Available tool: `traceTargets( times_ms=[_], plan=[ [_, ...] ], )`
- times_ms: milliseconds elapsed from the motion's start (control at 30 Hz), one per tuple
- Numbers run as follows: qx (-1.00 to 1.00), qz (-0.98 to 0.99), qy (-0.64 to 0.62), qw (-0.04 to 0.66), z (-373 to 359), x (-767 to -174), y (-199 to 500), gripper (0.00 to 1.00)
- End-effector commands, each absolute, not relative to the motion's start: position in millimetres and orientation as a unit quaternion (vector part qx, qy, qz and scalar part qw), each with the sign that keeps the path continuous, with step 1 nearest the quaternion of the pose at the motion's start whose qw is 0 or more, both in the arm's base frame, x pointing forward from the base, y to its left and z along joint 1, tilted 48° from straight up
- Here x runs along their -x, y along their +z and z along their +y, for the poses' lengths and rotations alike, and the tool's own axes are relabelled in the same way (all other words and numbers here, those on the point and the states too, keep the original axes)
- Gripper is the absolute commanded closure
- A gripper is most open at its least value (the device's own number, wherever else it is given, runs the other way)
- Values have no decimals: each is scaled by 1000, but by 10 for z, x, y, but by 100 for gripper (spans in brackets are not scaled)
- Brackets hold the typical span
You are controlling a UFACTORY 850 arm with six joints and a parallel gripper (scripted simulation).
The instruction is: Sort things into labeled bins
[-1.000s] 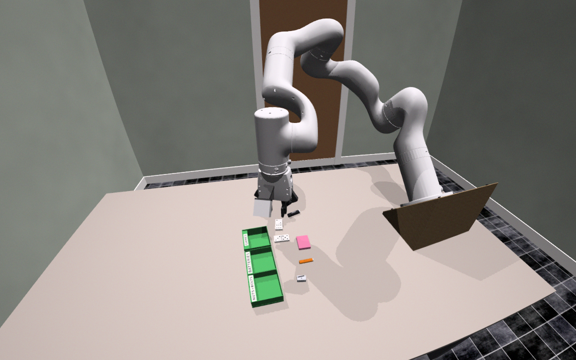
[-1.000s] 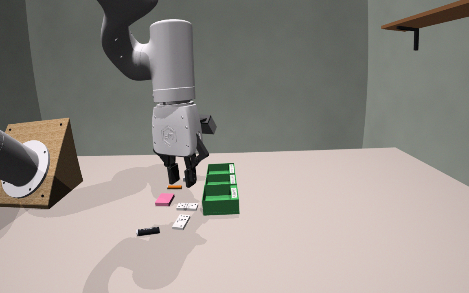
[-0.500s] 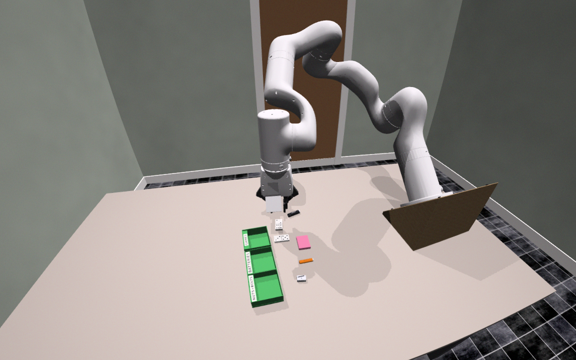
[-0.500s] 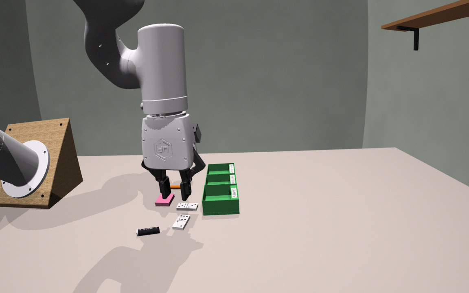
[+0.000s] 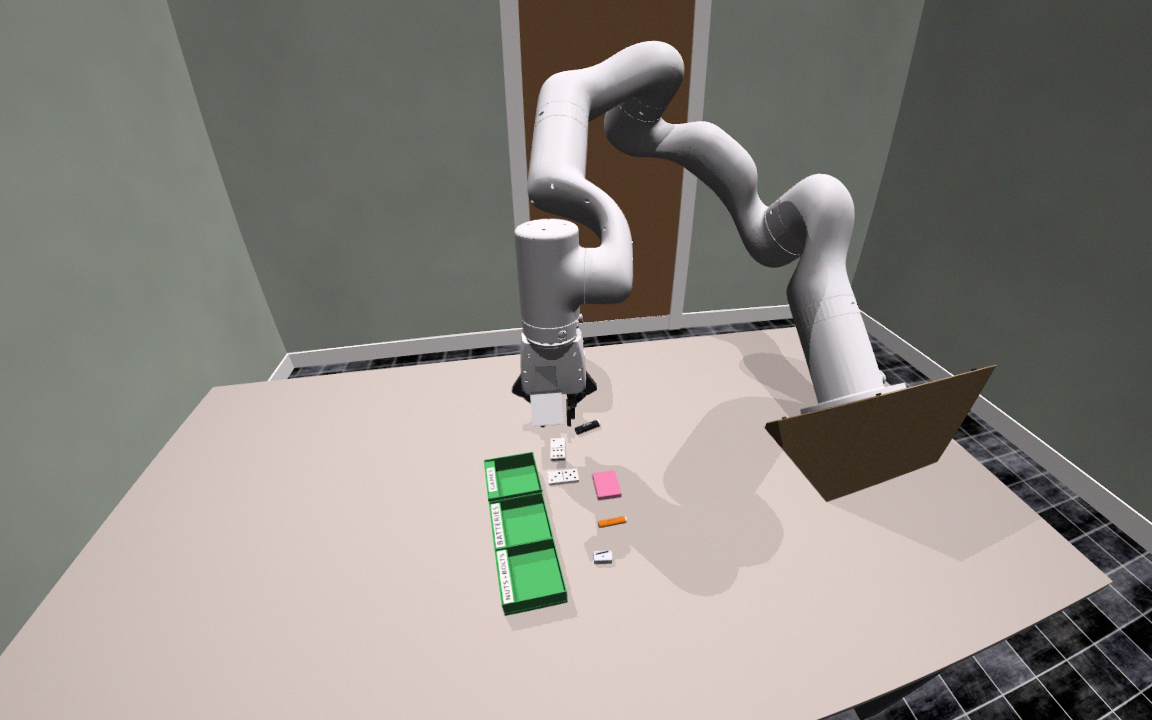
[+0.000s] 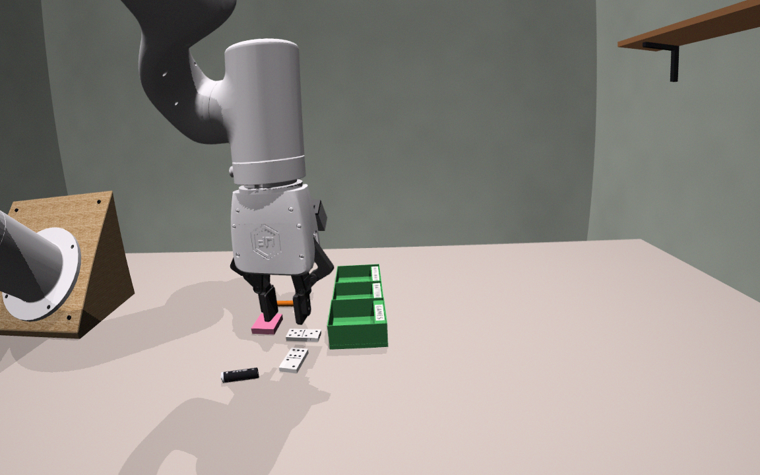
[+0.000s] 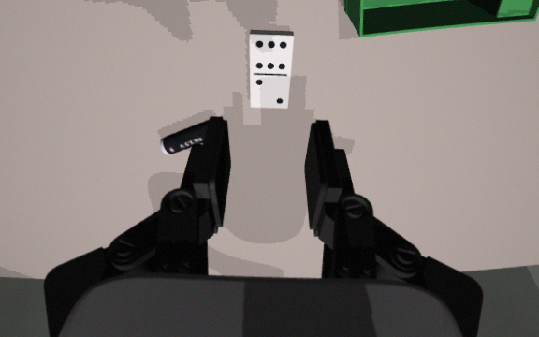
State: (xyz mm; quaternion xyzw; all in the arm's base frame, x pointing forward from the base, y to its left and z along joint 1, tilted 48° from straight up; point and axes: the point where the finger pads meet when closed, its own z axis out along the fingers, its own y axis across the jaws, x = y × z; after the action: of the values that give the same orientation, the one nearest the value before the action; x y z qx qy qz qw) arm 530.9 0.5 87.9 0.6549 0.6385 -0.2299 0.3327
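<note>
My gripper (image 5: 557,424) (image 6: 284,317) (image 7: 269,141) is partly open and empty, pointing down above the table. One white domino (image 5: 558,448) (image 6: 294,359) (image 7: 270,70) lies just beyond the fingertips in the wrist view. A black battery (image 5: 587,427) (image 6: 239,374) (image 7: 176,143) lies beside them, partly hidden by the left finger there. Another domino (image 5: 563,476) (image 6: 303,334) lies near the GAMES bin (image 5: 491,480) (image 6: 357,336). The BATTERIES bin (image 5: 498,526) and NUTS+BOLTS bin (image 5: 535,603) adjoin it in a row. No things show in the bins.
A pink block (image 5: 606,484) (image 6: 258,329), an orange stick (image 5: 611,521) (image 6: 284,303) and a small grey-white sharpener-like thing (image 5: 602,557) lie on the table beside the bin row. The arm's wooden mount (image 5: 884,438) (image 6: 102,277) stands at the table's side.
</note>
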Motion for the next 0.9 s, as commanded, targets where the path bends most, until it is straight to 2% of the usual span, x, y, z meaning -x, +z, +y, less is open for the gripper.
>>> traceTargets(
  times_ms=[0,867],
  plan=[
    [-655,639,-229,333,13,-5315,882,59],
    [-655,639,-229,333,-131,-5339,745,59]
  ],
)
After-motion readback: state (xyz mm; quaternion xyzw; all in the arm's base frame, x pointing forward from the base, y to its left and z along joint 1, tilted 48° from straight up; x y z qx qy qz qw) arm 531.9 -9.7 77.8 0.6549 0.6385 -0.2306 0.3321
